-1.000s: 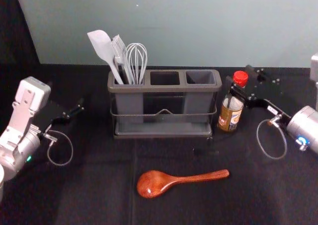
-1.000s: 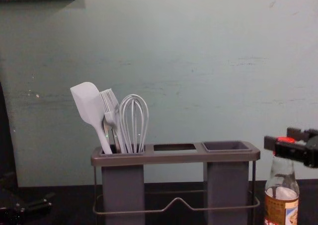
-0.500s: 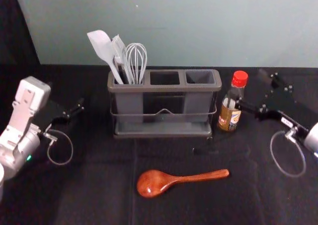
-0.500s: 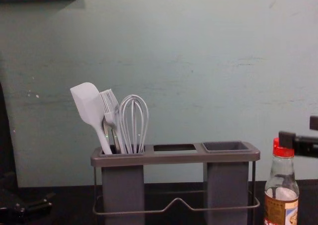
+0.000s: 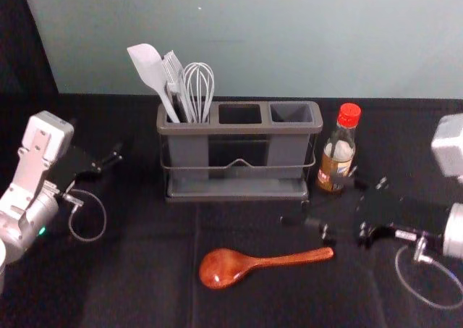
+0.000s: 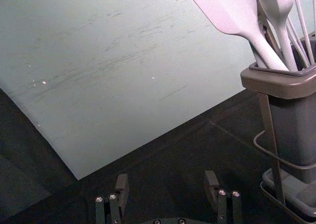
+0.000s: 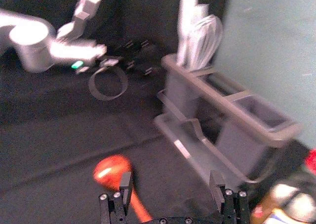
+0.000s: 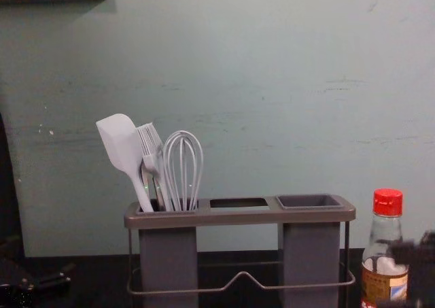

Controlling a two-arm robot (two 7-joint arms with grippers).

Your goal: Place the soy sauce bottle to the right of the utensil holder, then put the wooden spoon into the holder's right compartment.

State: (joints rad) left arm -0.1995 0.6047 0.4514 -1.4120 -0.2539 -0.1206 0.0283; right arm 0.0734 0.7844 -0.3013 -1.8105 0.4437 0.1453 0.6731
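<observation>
The soy sauce bottle [image 5: 338,153] stands upright just right of the utensil holder [image 5: 239,129], red cap on top. My right gripper [image 5: 331,202] is open in front of the bottle, one finger overlapping the bottle's base in the head view. The wooden spoon [image 5: 228,268] lies on the table before the holder, handle pointing right. In the right wrist view, the spoon [image 7: 112,170] shows beside the open right gripper [image 7: 171,180]. My left gripper [image 5: 113,158] is parked at the left, its fingers apart in its wrist view [image 6: 166,181].
A white spatula [image 5: 150,71], brush and whisk [image 5: 198,85] stand in the holder's left compartment; its middle and right compartments [image 5: 291,113] are empty. A wall rises behind the black-covered table [image 5: 145,270].
My right gripper has opened wider by the bottle's neck, backed off to the right, then come forward toward the spoon's side. The bottle stays upright; the left arm is unmoved.
</observation>
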